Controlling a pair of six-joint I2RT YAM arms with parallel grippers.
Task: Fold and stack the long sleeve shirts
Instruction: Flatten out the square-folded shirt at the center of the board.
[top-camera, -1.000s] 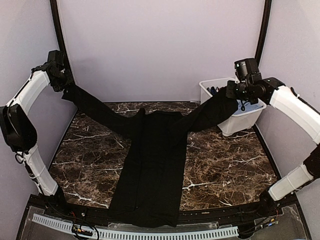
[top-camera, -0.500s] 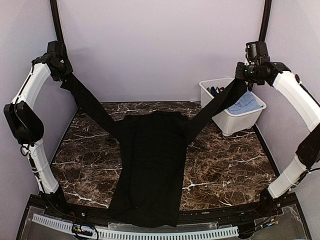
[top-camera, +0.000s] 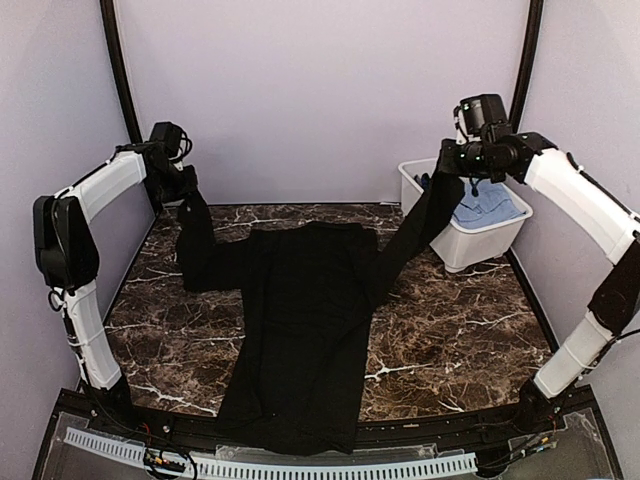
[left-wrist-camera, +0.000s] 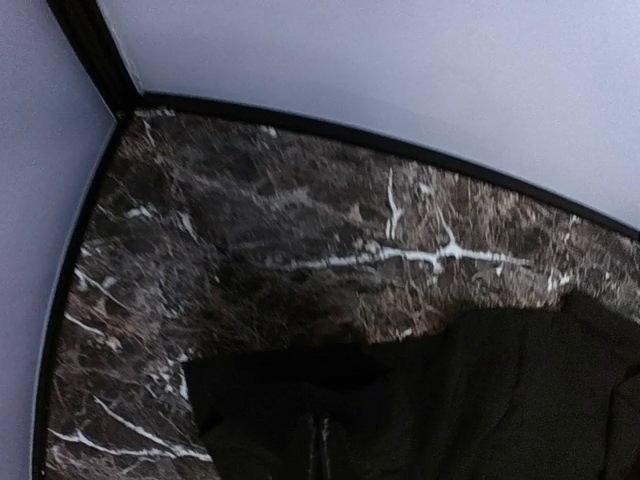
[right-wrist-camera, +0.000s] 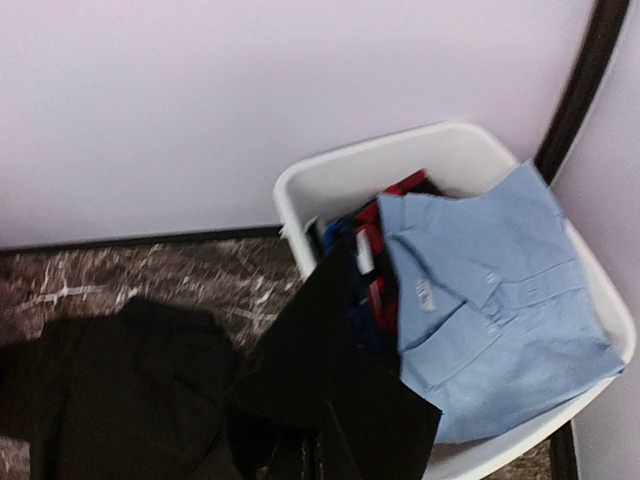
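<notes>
A plain black long sleeve shirt lies lengthwise down the middle of the marble table, its hem over the near edge. Both sleeves are lifted off the table. My left gripper is shut on the end of the left sleeve, high at the back left. My right gripper is shut on the end of the right sleeve, held up beside the white bin. The fingertips of both are seen against black cloth in the wrist views.
A white bin stands at the back right corner, holding a folded light blue shirt and dark blue and red clothes. Walls close in the table on three sides. Marble shows on both sides of the shirt.
Both arms have swung inward from the outer corners toward the shirt's body, carrying the sleeves with them. The left sleeve now hangs steeply instead of stretching out wide.
</notes>
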